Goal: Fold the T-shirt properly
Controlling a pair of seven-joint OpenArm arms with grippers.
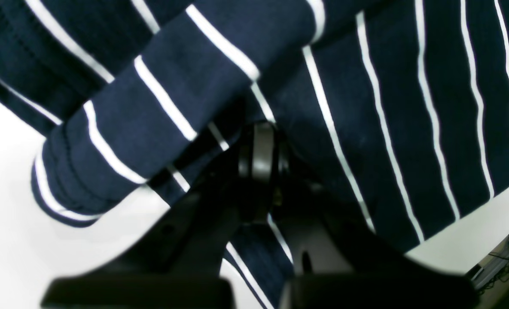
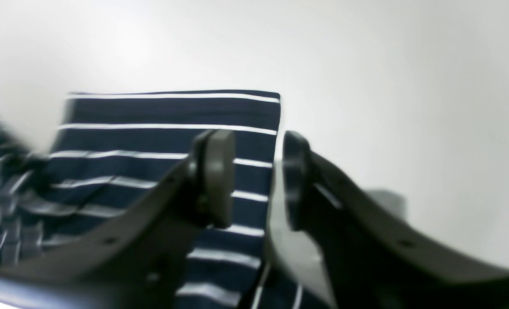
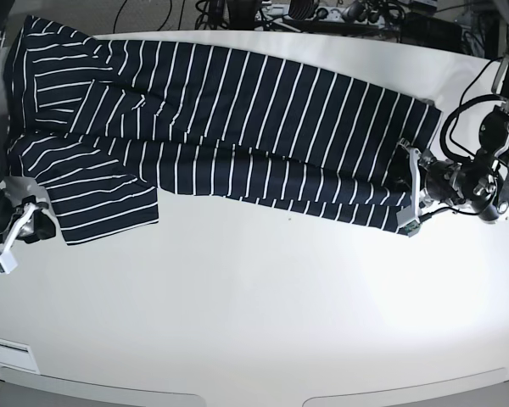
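L claw (image 1: pixel 258 141): I see it clenched on the T-shirt (image 1: pixel 409 107), dark fabric bunched right at the tips. In the L wrist view a rolled fold of cloth w/ a stitched hem lies just beyond and to one side of the tips, striped fabric spreads flat on the other side, and white table (image 1: pixel 9 206) shows past the fold. In the base view the L claw (image 3: pixel 410 197) sits at the shirt's hem end, on the edge of the cloth.

R claw (image 2: pixel 257 180): released, gap betw. the two round pads, nothing in it. Straight ahead of the tips is a flat corner of the T-shirt (image 2: pixel 168 111), stripes running across; one pad is over cloth, the other over bare table (image 2: pixel 387 86). Can't tell from the wrist view whether the pads touch the fabric. In the base view the R claw (image 3: pixel 17 229) is just off the folded sleeve corner, beside it well above the table (image 3: pixel 254 297).

T-shirt (image 3: pixel 237 119) overall: laid lengthwise betw. the two claws across the far half of the table, partly folded, sleeve end by R claw, hem end by L claw.
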